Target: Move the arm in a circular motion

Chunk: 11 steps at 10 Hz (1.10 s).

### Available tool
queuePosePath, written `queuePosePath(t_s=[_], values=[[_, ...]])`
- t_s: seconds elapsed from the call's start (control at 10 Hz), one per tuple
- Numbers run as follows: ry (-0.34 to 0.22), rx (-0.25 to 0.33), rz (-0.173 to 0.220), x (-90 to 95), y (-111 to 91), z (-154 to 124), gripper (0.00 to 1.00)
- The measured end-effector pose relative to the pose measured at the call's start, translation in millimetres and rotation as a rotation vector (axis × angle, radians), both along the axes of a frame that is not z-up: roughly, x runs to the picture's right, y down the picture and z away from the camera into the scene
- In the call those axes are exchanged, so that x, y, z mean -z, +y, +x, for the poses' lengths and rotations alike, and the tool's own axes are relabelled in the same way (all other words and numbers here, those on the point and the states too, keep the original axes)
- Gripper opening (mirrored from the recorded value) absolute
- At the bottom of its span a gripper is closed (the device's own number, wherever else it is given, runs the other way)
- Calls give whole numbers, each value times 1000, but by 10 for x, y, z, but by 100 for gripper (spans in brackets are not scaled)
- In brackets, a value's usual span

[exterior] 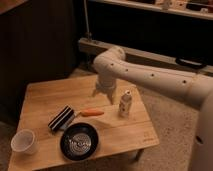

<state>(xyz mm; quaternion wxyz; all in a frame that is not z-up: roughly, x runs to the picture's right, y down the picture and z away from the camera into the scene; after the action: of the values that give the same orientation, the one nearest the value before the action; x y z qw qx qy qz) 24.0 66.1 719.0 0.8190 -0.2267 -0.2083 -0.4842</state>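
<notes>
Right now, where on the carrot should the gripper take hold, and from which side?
Probably across the middle of the carrot, from straight above: it lies flat on the table, long axis left-right, with nothing against its long sides. The gripper hangs pointing down just behind it.

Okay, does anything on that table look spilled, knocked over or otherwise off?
Nothing stands out. The cup and bottle stand upright, the carrot lies flat by the black dish, and no spill shows on the table. The gripper hangs above the table, near the bottle.
</notes>
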Motion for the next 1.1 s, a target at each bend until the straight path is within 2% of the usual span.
queuePosePath(t_s=[0.1, 0.3, 0.5, 0.7, 1.1], values=[[-2, -1, -10, 122, 169, 132, 66], [-26, 13, -21, 307, 414, 185, 66], [-71, 59, -24, 446, 568, 39, 66], [-122, 110, -19, 503, 595, -253, 66], [-289, 247, 26, 486, 341, -1383, 66]])
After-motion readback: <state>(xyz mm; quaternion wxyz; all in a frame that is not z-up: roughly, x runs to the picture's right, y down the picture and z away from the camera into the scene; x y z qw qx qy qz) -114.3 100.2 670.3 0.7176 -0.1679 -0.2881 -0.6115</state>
